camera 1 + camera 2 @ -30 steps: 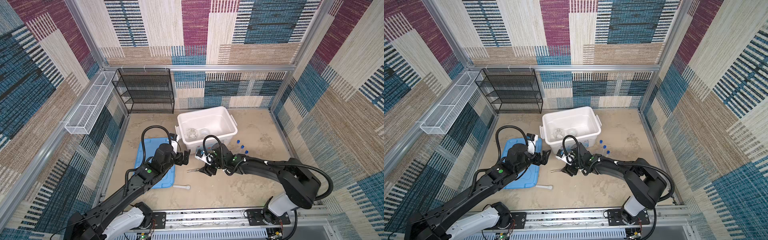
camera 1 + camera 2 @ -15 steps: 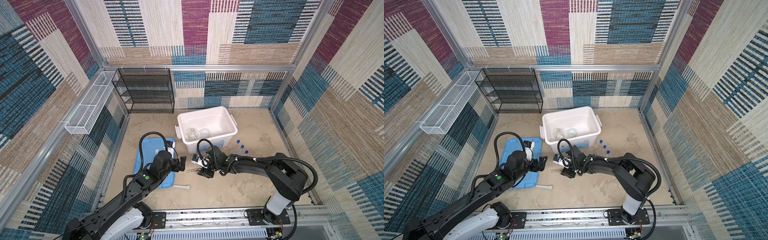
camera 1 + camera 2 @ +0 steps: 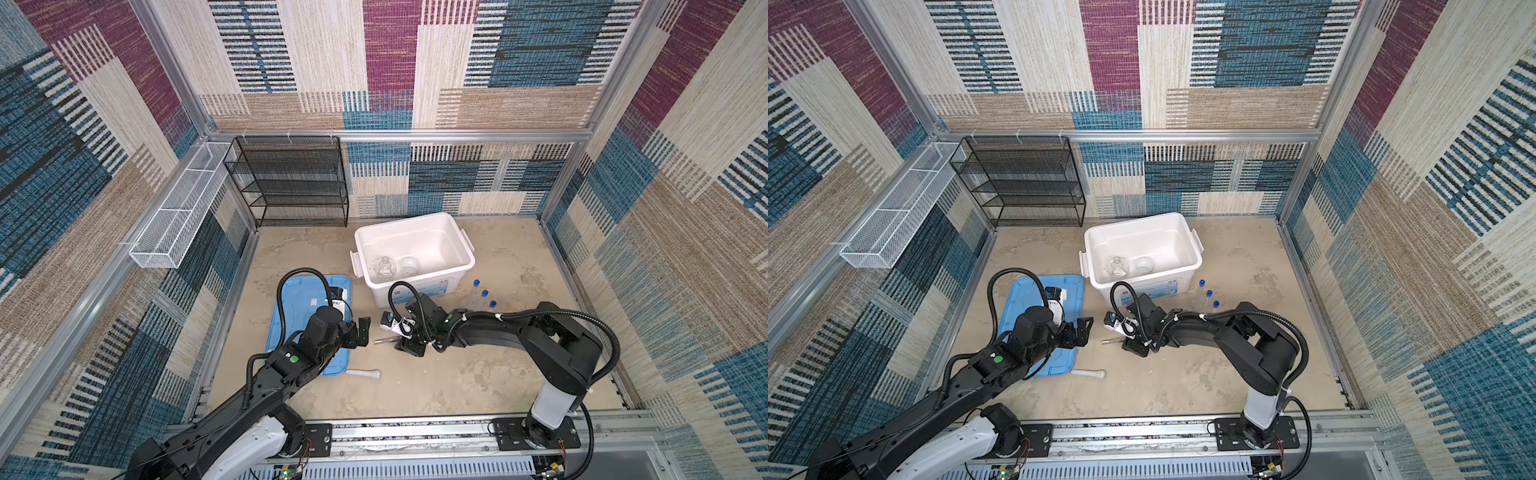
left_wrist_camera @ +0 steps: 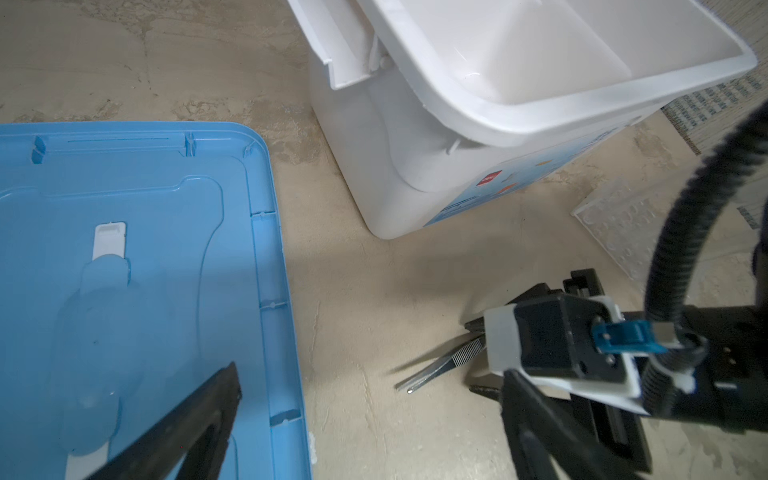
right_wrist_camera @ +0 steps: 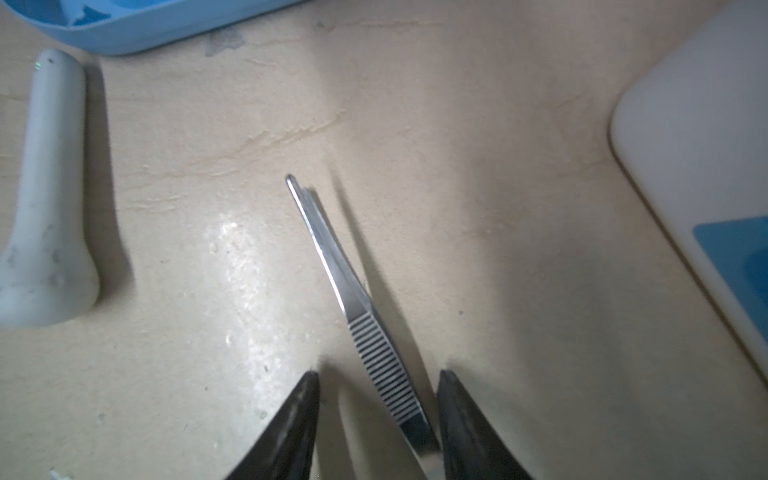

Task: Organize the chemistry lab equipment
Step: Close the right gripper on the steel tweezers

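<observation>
Closure under way at right claw (image 5: 378,374): narrower than a second ago, half-open, astride tweezers (image 5: 332,266) flat on desk (image 3: 436,382), 7 o'clock of bin (image 3: 415,220), not yet pinching. Likely pickup for binning. Left claw (image 3: 360,332) wide open, empty, drawn back to lid's (image 3: 299,299) 3 o'clock edge. In bin, 8 o'clock corner: flask (image 3: 384,266), dish (image 3: 409,264). Outside: tubes (image 3: 484,293), pestle (image 3: 363,373).

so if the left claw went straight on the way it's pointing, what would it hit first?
Probably the tweezers: their tip lies on the table just ahead, within the open left claw's span. The right claw straddles them just behind. Height is unclear, so it might pass over the tip.
</observation>
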Robot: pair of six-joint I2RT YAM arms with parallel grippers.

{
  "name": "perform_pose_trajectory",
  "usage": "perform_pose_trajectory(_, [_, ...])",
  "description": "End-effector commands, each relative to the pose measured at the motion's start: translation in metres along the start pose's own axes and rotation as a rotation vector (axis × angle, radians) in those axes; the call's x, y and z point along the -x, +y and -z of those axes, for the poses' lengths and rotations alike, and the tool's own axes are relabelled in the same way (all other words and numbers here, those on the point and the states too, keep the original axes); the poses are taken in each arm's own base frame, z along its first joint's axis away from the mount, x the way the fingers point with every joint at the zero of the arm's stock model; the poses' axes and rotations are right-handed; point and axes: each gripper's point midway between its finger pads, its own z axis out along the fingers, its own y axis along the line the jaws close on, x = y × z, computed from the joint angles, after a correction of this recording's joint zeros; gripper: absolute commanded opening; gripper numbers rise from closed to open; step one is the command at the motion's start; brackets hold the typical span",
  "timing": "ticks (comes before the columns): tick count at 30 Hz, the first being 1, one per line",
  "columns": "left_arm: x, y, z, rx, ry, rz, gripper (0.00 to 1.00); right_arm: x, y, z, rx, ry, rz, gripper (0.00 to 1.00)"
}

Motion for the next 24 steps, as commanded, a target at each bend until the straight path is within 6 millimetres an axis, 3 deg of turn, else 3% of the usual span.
perform_pose_trajectory(1, [0.001,-0.002,0.000,-0.009,-0.002,0.020,1.00,-0.006,-0.008,-0.002,-0.048,0.035,0.005,0.42])
perform_pose_trajectory(15, [-0.003,0.001,0.000,0.000,0.006,0.031,1.00,0.004,-0.008,0.002,-0.047,0.008,-0.017,0.15])
perform_pose_trajectory(24, [-0.007,0.003,0.000,0.005,0.015,0.032,0.99,0.027,-0.006,0.019,-0.034,-0.084,-0.012,0.11])
